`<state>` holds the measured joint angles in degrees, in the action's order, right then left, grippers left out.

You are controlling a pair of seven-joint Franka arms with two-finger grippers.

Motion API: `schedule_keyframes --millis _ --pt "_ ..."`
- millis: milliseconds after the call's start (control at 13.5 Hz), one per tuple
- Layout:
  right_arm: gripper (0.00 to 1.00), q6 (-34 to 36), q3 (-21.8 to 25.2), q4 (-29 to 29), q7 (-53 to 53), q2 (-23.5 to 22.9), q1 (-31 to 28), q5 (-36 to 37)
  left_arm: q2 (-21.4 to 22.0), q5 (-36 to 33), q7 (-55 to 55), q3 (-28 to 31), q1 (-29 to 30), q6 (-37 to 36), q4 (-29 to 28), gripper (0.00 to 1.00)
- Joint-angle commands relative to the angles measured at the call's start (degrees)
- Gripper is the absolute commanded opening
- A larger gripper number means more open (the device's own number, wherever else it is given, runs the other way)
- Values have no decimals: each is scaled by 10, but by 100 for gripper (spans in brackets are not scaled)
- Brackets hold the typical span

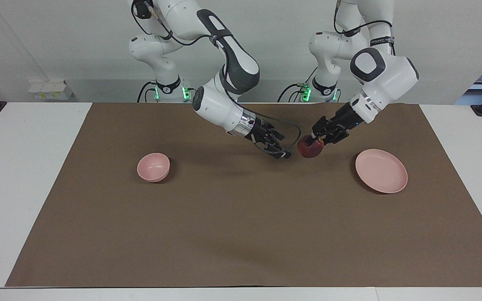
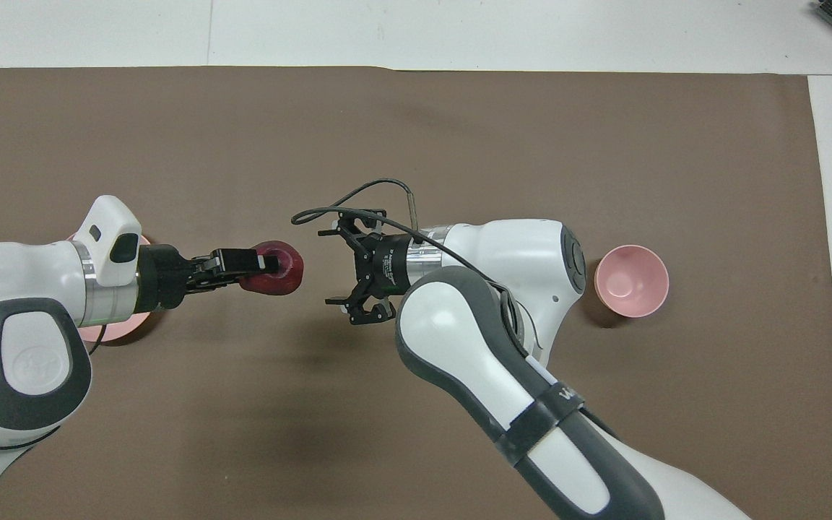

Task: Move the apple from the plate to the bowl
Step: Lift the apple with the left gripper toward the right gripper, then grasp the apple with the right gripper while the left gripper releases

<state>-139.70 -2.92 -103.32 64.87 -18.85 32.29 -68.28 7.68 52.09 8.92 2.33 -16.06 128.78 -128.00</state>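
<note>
the left gripper [image 1: 314, 141] holds the apple [image 1: 310, 148] in the air over the counter [image 1: 224, 234], between the plate [image 1: 381, 170] and the bowl [image 1: 153, 167], jaws pinching it. the right gripper [image 1: 282, 150] faces it just beside, jaws spread. for a clean handover, bring the spread jaws around the apple's free half, close firmly, then release the left grip. the bowl sits toward the right arm's end.

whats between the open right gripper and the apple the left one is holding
Nothing. The overhead view shows only bare brown mat under the gap between the right gripper and the apple, which the left gripper holds above the mat.
</note>
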Motion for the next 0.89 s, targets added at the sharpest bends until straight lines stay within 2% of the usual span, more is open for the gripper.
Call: schedule_keyframes --millis 0,222,296,370,444,519,593,667,815 --pt "100 -3 -1 8 7 -5 6 -9 18 38 -2 6 -48 25 -8 0" --pt "100 -9 -1 8 8 -6 11 -6 17 38 -5 3 -93 92 -11 0" --pt "66 -10 -1 8 4 -6 12 -2 17 37 -11 3 -96 94 -11 0" --pt "5 -9 -1 8 5 -6 12 -3 17 37 -16 3 -96 89 -12 0" --pt "0 -9 -1 8 4 -6 11 -3 17 37 -17 3 -96 87 -12 0" --pt "0 -10 -1 8 4 -6 12 -3 16 37 -18 3 -96 86 -10 6" --pt "0 -10 -1 8 4 -6 12 -3 15 36 -16 4 -94 84 -8 35" --pt "0 -10 -1 8 4 -6 12 -3 16 36 -17 4 -92 75 -8 51" --pt "0 -9 -1 8 4 -3 11 -3 15 35 -16 7 -86 51 -4 92"
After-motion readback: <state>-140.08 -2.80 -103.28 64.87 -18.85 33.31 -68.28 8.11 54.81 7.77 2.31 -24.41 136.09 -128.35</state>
